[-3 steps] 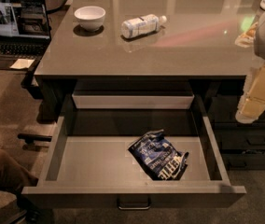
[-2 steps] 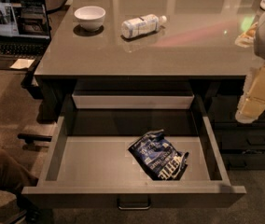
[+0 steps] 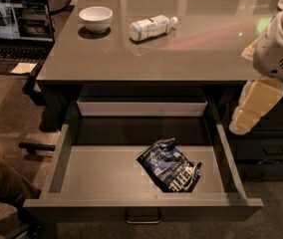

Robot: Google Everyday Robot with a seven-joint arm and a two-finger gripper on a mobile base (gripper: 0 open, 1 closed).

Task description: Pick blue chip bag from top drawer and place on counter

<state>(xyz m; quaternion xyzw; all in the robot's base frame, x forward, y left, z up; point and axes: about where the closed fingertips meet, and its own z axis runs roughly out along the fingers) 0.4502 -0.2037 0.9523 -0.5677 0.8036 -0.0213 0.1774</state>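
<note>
The blue chip bag (image 3: 170, 165) lies crumpled on the floor of the open top drawer (image 3: 101, 176), right of its middle and near the front wall. The drawer is pulled out under the glossy grey counter (image 3: 146, 59). My gripper (image 3: 246, 116) hangs at the right edge of the view, cream coloured and pointing down, beside the drawer's right wall and above the level of the bag. It is apart from the bag and holds nothing that I can see.
A clear water bottle (image 3: 151, 27) lies on its side on the counter, with a white bowl (image 3: 95, 18) to its left. An open laptop (image 3: 16, 26) stands at the far left. Dark drawers (image 3: 273, 148) are at the right. A person's leg (image 3: 2, 183) shows at the lower left.
</note>
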